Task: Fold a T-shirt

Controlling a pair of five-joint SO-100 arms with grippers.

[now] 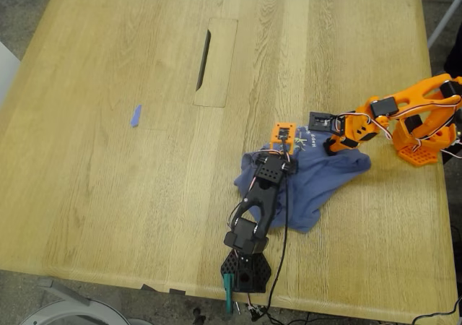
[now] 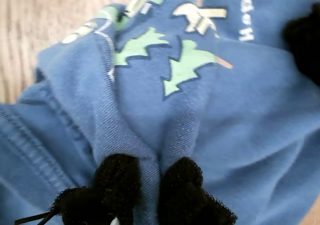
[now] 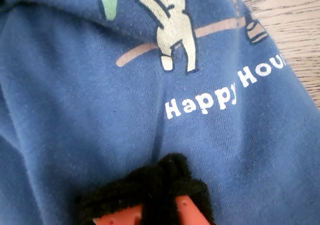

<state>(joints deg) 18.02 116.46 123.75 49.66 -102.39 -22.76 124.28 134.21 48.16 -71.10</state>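
The slate-blue T-shirt (image 1: pixel 321 177) lies crumpled on the wooden table (image 1: pixel 108 180), toward the exterior view's right, its print (image 2: pixel 185 60) and lettering (image 3: pixel 220 100) facing up. My first gripper (image 1: pixel 287 153), on the black arm rising from the table's near edge, is shut: its fuzzy black fingertips (image 2: pixel 117 177) pinch a raised fold of the T-shirt (image 2: pixel 240 110) just below the green print. My second gripper (image 1: pixel 316 133), on the orange arm from the exterior view's right, has its black-padded tips (image 3: pixel 165 177) pressed together on puckered T-shirt (image 3: pixel 75 110) cloth under the words "Happy Hour".
A small purple strip (image 1: pixel 136 115) lies on the table at the exterior view's left. A rectangular panel with a dark slot (image 1: pixel 204 59) sits in the tabletop behind the arms. The orange arm's base (image 1: pixel 424 141) stands near the exterior view's right edge, the black base (image 1: pixel 245 271) at the near edge.
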